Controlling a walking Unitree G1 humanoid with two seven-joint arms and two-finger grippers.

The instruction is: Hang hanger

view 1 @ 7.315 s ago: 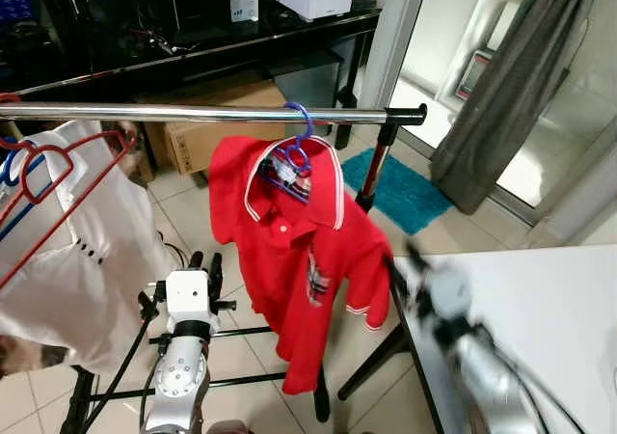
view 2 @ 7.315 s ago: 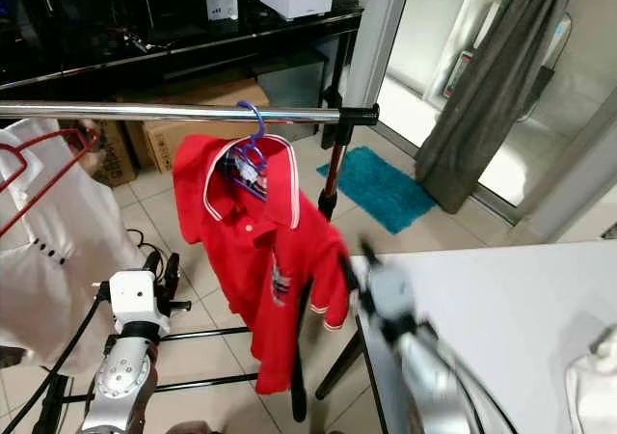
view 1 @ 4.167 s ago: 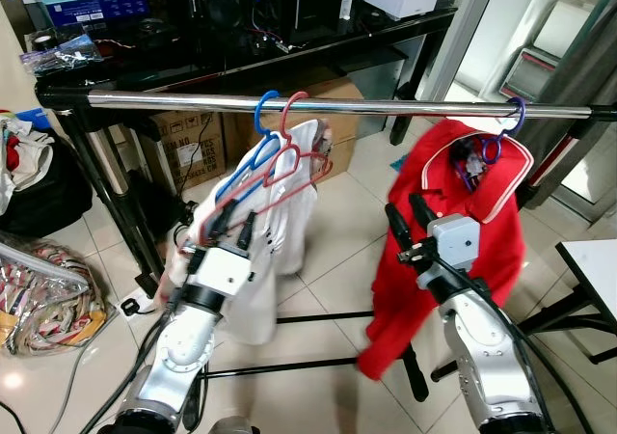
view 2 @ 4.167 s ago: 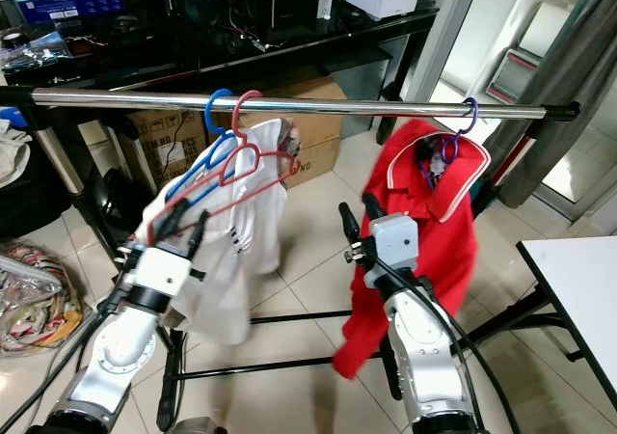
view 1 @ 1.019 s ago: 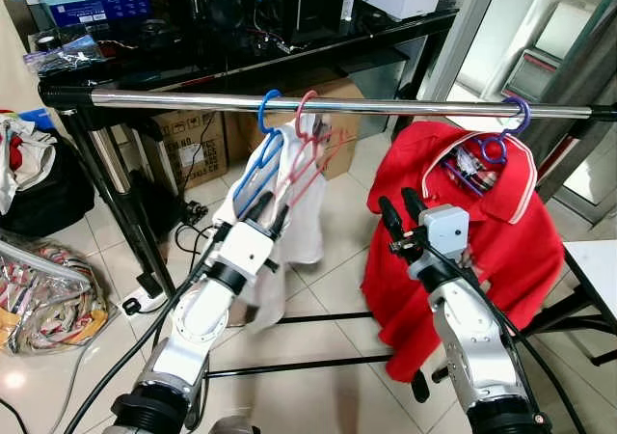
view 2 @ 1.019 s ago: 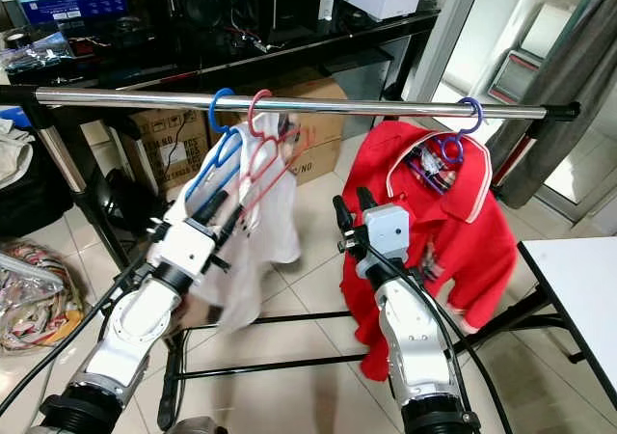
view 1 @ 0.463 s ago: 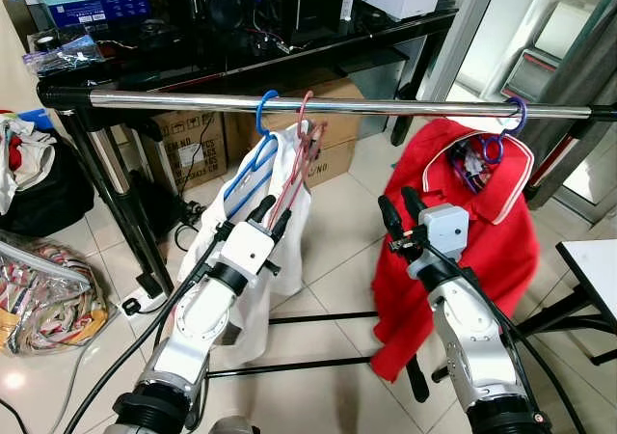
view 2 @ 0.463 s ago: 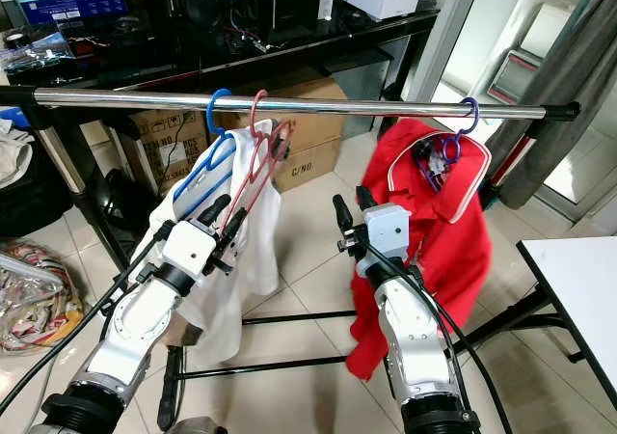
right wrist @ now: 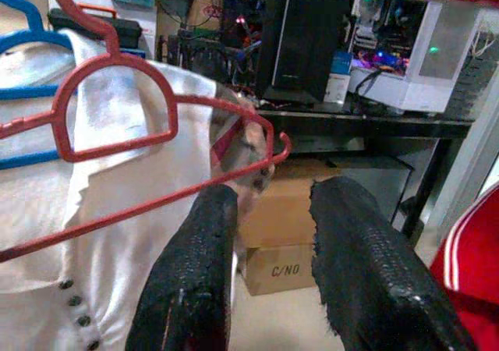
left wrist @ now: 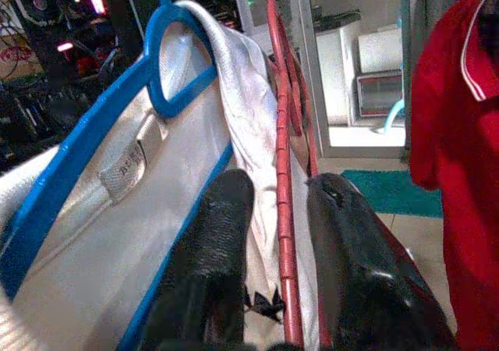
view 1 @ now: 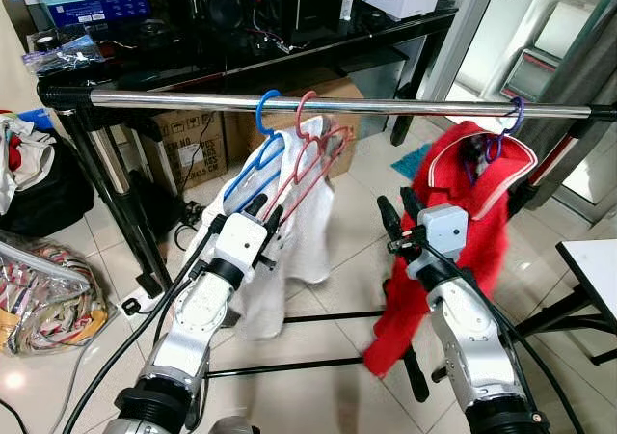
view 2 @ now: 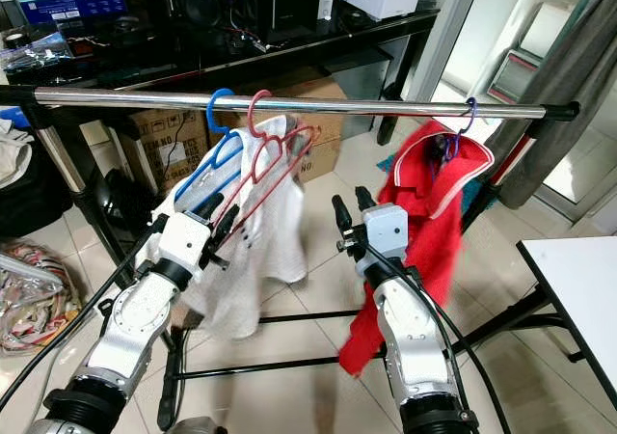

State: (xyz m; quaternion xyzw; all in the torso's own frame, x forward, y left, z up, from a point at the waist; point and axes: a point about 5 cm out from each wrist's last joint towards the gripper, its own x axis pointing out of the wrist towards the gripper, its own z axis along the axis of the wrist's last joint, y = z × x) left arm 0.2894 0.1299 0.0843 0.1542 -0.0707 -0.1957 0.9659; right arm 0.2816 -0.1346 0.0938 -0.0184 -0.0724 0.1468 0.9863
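Hanging on the rail [view 1: 386, 106]: red hanger [view 1: 307, 159]. Left gripper [left wrist: 273, 203] jaws straddle its bar, contact unclear; right gripper [right wrist: 269, 234] jaws open, empty.

You have the rail [view 1: 289, 104] running across in front of you, with two hangers [view 1: 289, 159] hooked on it left of its middle and a white shirt [view 1: 299, 231] draped beneath them. A polo shirt [view 1: 463, 231] hangs from a third hanger [view 1: 506, 130] near the rail's right end. Behind the rail sit cardboard boxes [view 1: 193, 135] under a desk [view 1: 289, 53], and a table [view 1: 598, 270] stands at its right, nearer you.
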